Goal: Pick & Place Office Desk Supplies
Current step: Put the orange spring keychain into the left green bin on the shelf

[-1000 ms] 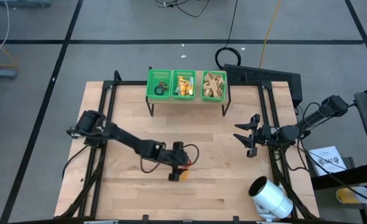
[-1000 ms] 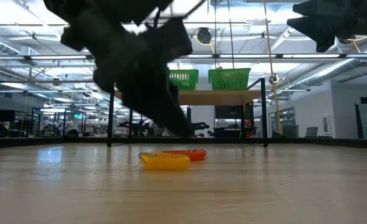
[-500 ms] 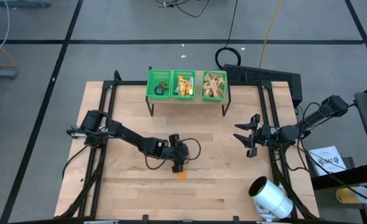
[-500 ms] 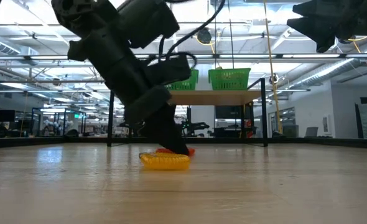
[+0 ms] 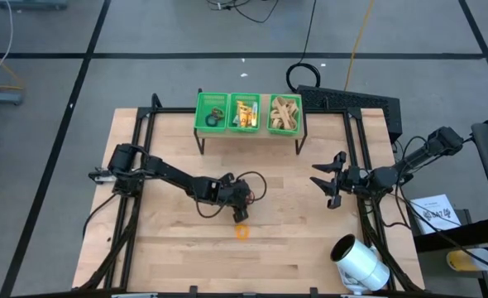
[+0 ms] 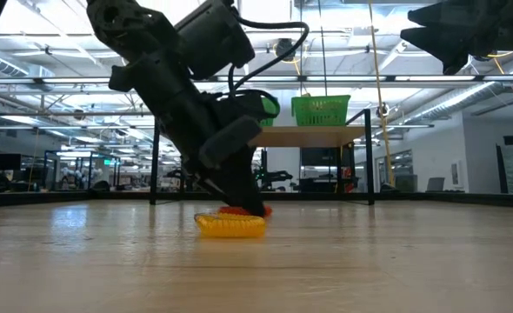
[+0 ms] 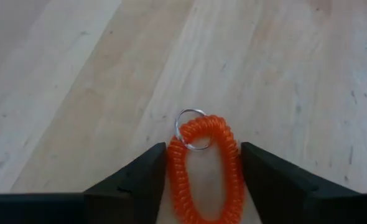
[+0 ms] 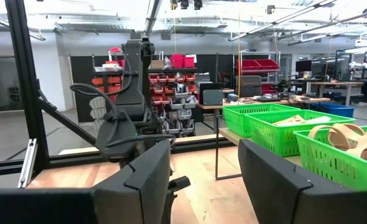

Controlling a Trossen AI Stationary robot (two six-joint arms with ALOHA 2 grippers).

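The left tool (image 7: 202, 180) sits low on the bench (image 5: 302, 248), fingers apart astride the orange coil ring (image 7: 202, 168), ready to pinch it; the right tool (image 5: 333, 184) waits apart, empty.

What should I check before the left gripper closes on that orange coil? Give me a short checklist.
1. Orange coil lies between the left gripper fingers: ok.
2. Fingers stand apart on either side of the coil, not yet clamped: ok.
3. Metal ring on the coil's end sits past the fingertips: ok.
4. Yellow coil lies right beside the orange one at the gripper; whether it is clear of the fingers: cannot tell.
5. Right gripper waits raised at the table's right side, far from the pick: ok.
6. Green bins at the table's far edge, with room for more: cannot tell.
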